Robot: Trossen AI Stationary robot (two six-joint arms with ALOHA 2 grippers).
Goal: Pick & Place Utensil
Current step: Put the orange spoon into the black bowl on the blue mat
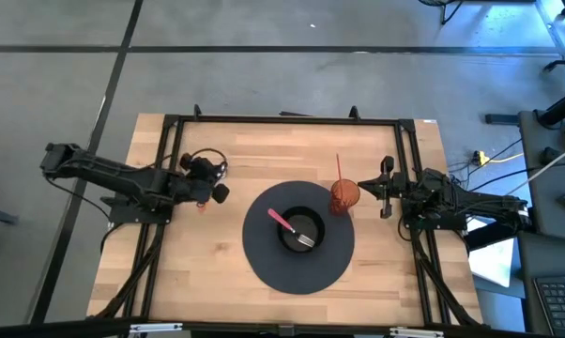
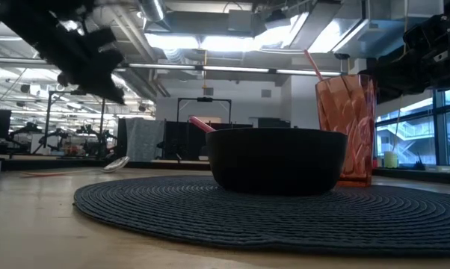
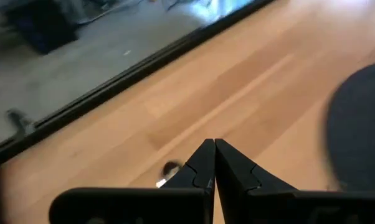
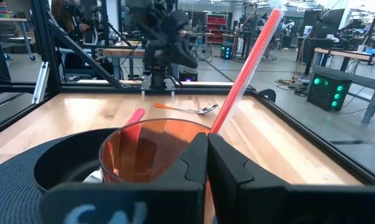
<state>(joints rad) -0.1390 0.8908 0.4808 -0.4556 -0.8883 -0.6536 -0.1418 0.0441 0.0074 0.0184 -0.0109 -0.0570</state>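
A metal spoon with an orange handle (image 4: 187, 109) lies flat on the wood near the table's left side; its bowl (image 3: 169, 168) shows just under my left fingers. My left gripper (image 1: 218, 192) (image 3: 213, 144) hangs shut above that spoon, well off the table in the low view (image 2: 109, 82). A black bowl (image 1: 300, 230) sits on a round dark placemat (image 1: 264, 258) and holds a pink-handled fork (image 1: 284, 222). An orange tumbler (image 1: 344, 195) with a red straw (image 4: 250, 68) stands at the bowl's right. My right gripper (image 1: 362, 186) (image 4: 207, 138) is shut, at rim height just right of the tumbler.
A black metal frame (image 1: 282, 119) runs around the table's far and side edges. Bare wood (image 1: 198, 272) lies left of and in front of the placemat. Beyond the far edge, the room holds desks and equipment (image 4: 324, 81).
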